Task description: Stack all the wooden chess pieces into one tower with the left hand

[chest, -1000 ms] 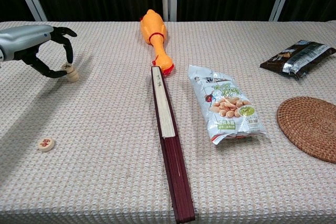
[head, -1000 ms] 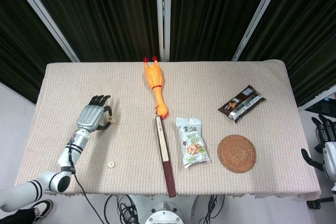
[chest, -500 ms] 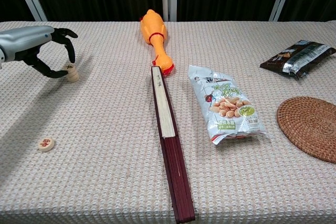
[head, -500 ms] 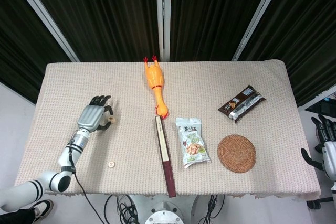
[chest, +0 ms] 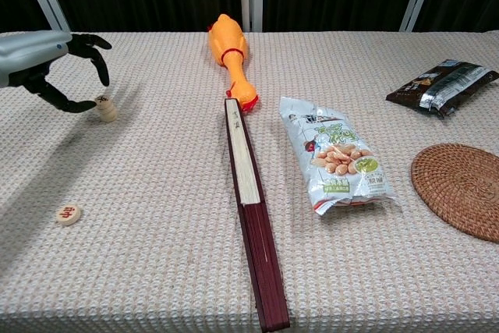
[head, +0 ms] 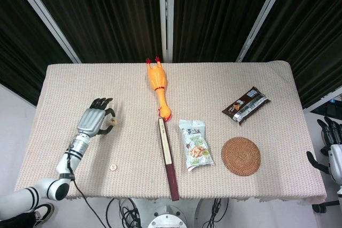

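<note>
A short stack of round wooden chess pieces (chest: 105, 108) stands on the cloth at the left, also seen in the head view (head: 114, 123). My left hand (chest: 58, 64) hovers just left of the stack, with its fingers (chest: 100, 56) spread and arched, and it holds nothing. The thumb tip lies close to the stack, and I cannot tell if it touches. One single piece with a red mark (chest: 69, 214) lies flat nearer the front edge (head: 113, 167). My right hand (head: 331, 148) hangs beyond the table's right edge with nothing in it.
A rubber chicken (chest: 228, 58) and a closed dark red folding fan (chest: 251, 200) run down the middle. A snack bag (chest: 337, 156), a woven coaster (chest: 461, 189) and a dark wrapper (chest: 440, 83) lie to the right. The beige cloth (chest: 156, 271) covers the table.
My left hand has opened off the top of the stack and drawn back to the left and upward. The stack stays standing. The right hand has not moved.
</note>
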You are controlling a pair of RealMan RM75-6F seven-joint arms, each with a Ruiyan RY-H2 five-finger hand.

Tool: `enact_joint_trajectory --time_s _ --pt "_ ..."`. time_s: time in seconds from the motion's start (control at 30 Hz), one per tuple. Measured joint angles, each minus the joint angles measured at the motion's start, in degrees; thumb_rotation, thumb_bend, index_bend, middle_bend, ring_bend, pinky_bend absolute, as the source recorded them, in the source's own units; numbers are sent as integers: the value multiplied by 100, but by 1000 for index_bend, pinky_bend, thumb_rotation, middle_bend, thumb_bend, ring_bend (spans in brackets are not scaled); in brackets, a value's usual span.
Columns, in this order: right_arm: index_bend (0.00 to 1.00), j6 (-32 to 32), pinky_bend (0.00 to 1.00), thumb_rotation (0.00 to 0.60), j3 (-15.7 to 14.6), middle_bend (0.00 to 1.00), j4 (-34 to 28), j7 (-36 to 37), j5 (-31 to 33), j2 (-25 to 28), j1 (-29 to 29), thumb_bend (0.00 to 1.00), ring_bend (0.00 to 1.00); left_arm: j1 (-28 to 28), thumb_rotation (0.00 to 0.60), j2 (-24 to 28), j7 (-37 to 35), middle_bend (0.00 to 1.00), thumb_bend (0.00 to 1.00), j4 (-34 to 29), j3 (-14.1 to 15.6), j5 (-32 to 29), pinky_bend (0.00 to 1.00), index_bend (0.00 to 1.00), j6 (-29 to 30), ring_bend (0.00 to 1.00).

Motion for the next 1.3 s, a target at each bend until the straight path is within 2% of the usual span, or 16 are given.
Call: enact_joint_trajectory --time_s 0.23,0.37,0.47,0.77,1.0,1.3 --pt "0 12 0 600 -31 0 -19 -35 -61 -7 -5 253 0 459 600 438 284 46 264 -1133 256 325 0 396 752 0" --pt "0 30 0 600 -43 0 -22 -39 -82 -9 -15 254 0 784 600 606 578 46 257 -1613 667 558 0 393 1009 0" --pt "0 24 0 600 -50 0 -24 -49 -90 -10 -13 254 0 1021 600 555 763 46 257 -1696 950 745 0 394 1173 0" --pt "0 67 0 600 -64 0 -17 -24 -135 -10 -30 254 0 1347 600 180 834 46 258 -1582 1346 1354 0 390 1455 0" --pt "0 39 0 600 -65 0 -6 -11 -128 -5 -20 254 0 1469 600 238 934 46 258 -1786 1488 1260 0 388 1270 0" --pt "0 42 0 600 -66 0 -17 -30 -124 -10 -20 254 0 1561 600 176 827 46 259 -1645 1516 1249 0 406 1129 0"
